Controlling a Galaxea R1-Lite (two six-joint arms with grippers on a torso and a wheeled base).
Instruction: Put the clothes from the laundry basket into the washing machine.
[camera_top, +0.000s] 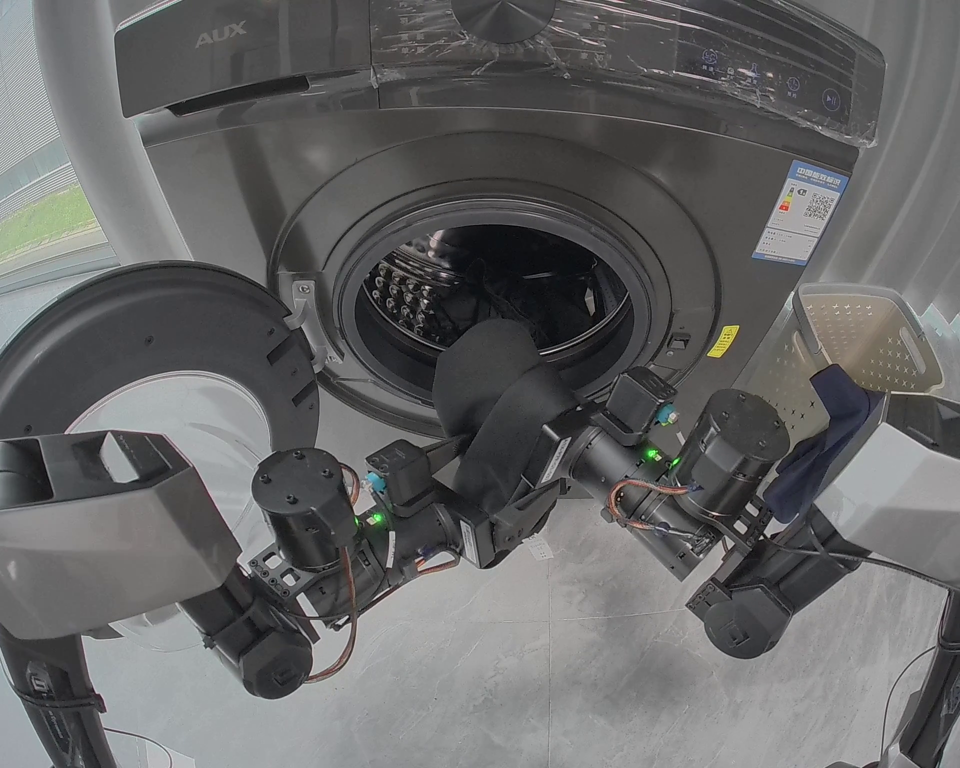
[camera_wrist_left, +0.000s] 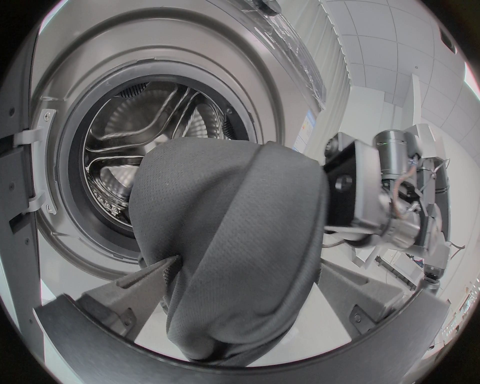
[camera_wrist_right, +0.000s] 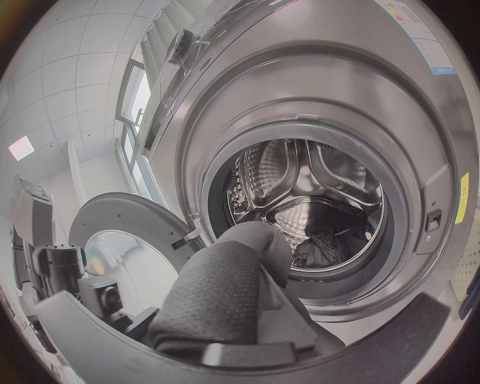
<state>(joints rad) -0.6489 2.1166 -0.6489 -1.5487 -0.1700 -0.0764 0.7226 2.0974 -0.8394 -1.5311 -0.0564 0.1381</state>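
Note:
The washing machine stands in front with its drum open and dark clothes lying inside. A black garment hangs from my right gripper in front of the drum's lower lip. My right gripper is shut on the garment just below the opening. My left gripper sits under it, open, with the cloth bulging between its spread fingers. The laundry basket is at the right with a dark blue garment draped over its rim.
The round machine door is swung fully open to the left, close to the left arm. Grey tiled floor lies below the arms. A wall and window are behind on the left.

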